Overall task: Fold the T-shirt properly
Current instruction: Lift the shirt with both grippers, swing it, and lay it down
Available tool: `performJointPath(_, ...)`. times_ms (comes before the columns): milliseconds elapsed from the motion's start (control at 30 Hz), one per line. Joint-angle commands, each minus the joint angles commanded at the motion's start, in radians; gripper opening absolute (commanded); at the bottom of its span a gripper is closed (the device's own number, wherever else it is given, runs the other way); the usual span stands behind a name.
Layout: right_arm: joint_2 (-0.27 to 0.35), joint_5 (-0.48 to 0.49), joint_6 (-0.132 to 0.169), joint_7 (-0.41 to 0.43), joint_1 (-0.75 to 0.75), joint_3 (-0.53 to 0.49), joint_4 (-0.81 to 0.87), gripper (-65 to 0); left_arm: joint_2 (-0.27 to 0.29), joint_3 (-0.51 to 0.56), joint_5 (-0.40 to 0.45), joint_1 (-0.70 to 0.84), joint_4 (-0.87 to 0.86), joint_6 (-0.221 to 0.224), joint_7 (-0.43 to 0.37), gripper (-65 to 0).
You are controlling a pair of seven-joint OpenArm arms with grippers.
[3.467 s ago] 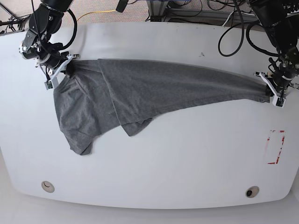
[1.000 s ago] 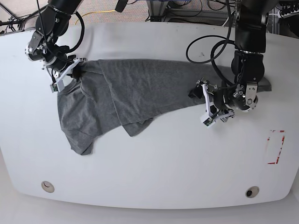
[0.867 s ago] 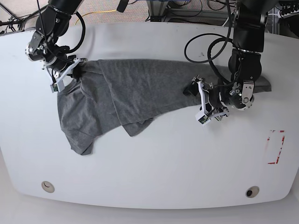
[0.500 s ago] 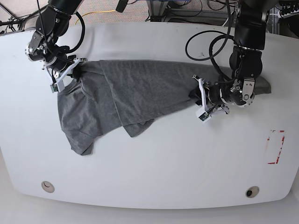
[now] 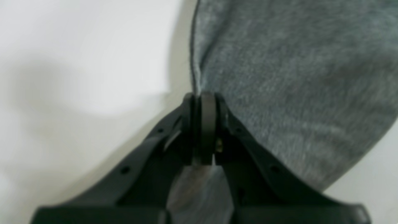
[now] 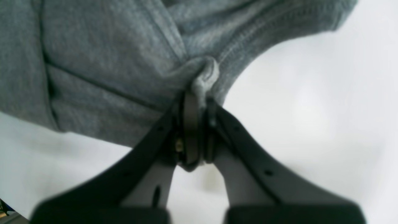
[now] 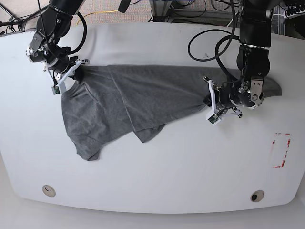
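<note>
both grippers grip one grey t-shirt (image 7: 133, 102), spread crumpled across the white table (image 7: 157, 176). right gripper (image 6: 196, 96) has its jaws pinched tight on a bunched hem; left gripper (image 5: 202, 99) is clamped on a fabric edge.

- near half of the desk (image 7: 157, 176) is bare, easy to pass
- T-shirt (image 7: 143, 95) sprawls across the far middle
- cables (image 7: 209, 45) loop by the left arm
</note>
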Motion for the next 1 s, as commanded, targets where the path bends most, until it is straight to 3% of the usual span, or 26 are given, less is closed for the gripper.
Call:
performJointPath(167,0.002,-0.003,0.0,-0.006,0.04,-0.003,0.0,-65.0,0.0,-0.083,0.003,0.015,0.137,0.0,0.0,-65.0)
performJointPath(367,0.009,-0.009,0.0,-0.008,0.133,-0.006,0.0,-65.0,-0.002,-0.11,0.003,0.02,0.249,0.0,0.0,-65.0)
performJointPath(533,0.069,-0.009,0.0,-0.008,0.249,-0.061,-0.005,-65.0,-0.002,-0.152,0.0,0.002,0.336,0.0,0.0,-65.0)
performJointPath(800,0.152,-0.009,0.0,-0.011,0.448,-0.164,-0.006,-65.0,0.002,-0.258,-0.002,-0.184,0.384,0.0,0.152,-65.0)
performJointPath(1000,0.199,-0.009,0.0,-0.072,0.631,-0.232,-0.008,-65.0,0.0,-0.31,0.003,-0.354,0.379,0.0,0.16,-65.0)
